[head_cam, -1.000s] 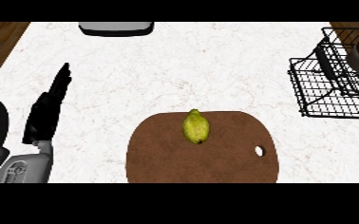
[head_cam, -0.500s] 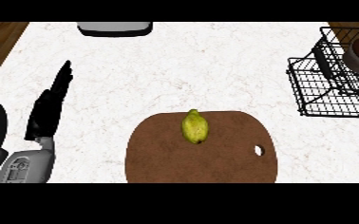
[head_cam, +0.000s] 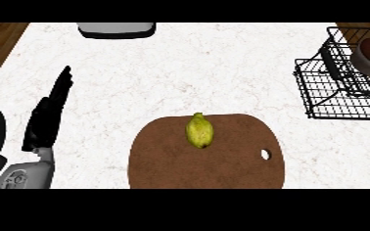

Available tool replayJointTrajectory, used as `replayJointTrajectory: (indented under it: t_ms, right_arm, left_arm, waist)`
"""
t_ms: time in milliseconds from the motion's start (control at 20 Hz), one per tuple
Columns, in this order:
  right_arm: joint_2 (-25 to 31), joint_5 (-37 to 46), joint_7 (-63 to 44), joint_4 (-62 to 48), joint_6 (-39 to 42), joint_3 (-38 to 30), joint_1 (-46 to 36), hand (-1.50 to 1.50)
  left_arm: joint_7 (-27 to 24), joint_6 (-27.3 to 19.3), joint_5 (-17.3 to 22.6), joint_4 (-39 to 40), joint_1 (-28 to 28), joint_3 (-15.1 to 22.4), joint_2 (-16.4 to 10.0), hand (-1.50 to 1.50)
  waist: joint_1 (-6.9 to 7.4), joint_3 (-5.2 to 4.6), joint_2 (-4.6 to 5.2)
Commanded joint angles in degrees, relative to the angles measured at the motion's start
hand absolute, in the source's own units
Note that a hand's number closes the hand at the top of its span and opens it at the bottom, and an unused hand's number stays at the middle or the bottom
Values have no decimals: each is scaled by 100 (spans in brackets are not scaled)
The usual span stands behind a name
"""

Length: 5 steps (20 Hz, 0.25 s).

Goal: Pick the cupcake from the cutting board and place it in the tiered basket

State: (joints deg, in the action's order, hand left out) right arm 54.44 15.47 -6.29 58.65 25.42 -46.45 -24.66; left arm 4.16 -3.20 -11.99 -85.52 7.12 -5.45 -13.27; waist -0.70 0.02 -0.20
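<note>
1. Where the white marbled counter [head_cam: 180, 68] meets the view's lower edge, a brown rounded board [head_cam: 209, 169] lies flat, with a small hole [head_cam: 265, 154] near its right rim.
2. On the board's far half, near its middle, lies a yellow-green fruit [head_cam: 199, 130], pointed at its far end. It is the only thing on the board and looks like a fruit rather than a cupcake.
3. At the counter's right edge stands the basket [head_cam: 329, 90], black wire and tiered, partly cut off by the frame and well apart from the board. The fruit is not in it.
4. Behind the wires of the basket's far right part shows a dark rounded shape [head_cam: 359, 54]; what it is cannot be told. The counter shows through the mesh of the nearer tier.
5. At the view's left, the black left hand [head_cam: 47, 115] is open, its fingers straight and pointing away across the counter. It holds nothing and is apart from the board. Its grey forearm [head_cam: 25, 173] enters at the lower left corner.
6. No part of the right hand appears in the view.
7. At the counter's far edge sits a grey tray [head_cam: 115, 29] with a black rim, cut off by the frame, so what it holds cannot be told.
8. Brown wood [head_cam: 11, 36] borders the counter at the far left corner.
</note>
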Motion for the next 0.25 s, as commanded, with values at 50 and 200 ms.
replayJointTrajectory:
  t_ms: [50,200]
  right_arm:
    - [410,-454,1000,-597,532,-909,987,-150]
    - [847,-652,1633,-1381,910,-1278,1218,-150]
  left_arm:
    - [138,24,86,-22,187,-203,-112,0]
    - [-60,-48,-92,54,-15,-19,23,0]
  waist:
    - [-57,5,9]
    - [-16,8,20]
